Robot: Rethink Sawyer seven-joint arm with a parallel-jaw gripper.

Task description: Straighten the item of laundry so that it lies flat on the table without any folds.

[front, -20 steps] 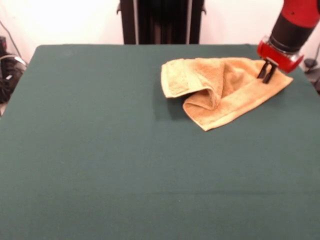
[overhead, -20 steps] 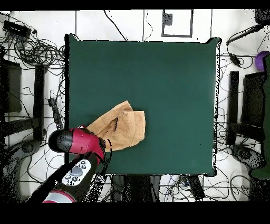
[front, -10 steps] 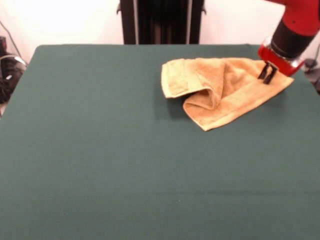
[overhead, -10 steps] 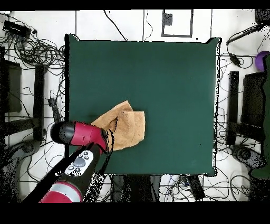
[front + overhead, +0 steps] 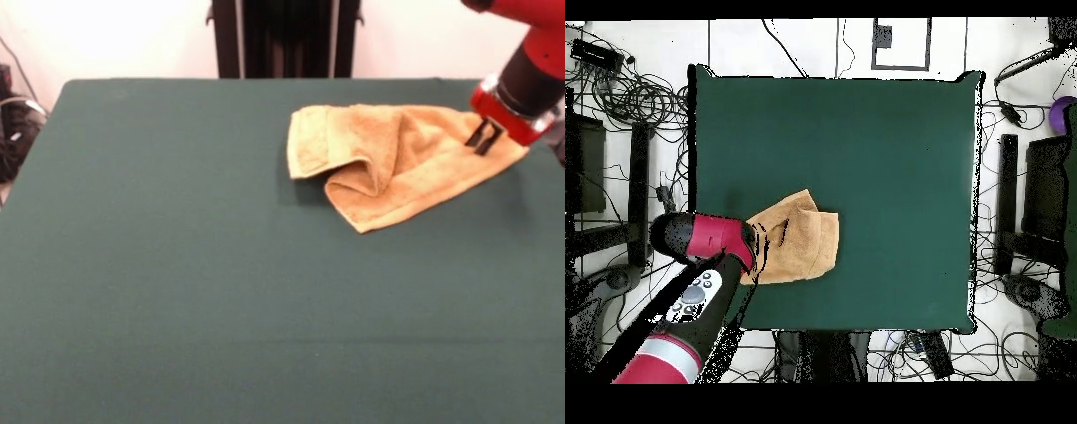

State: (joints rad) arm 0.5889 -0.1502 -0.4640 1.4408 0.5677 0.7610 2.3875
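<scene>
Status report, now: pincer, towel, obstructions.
Pincer at the towel's right corner, fingers close together; grip unconfirmed. Towel bunched, a fold doubled over at its middle, not flat. Table around it shows nothing in the way.

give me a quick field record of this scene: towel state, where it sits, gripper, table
towel state: orange-tan towel crumpled, one part folded over itself, not flat
towel position: near one table edge, beside the arm
gripper: gripper at the towel's end, over the cloth; open or shut unclear
table: dark green table
</scene>
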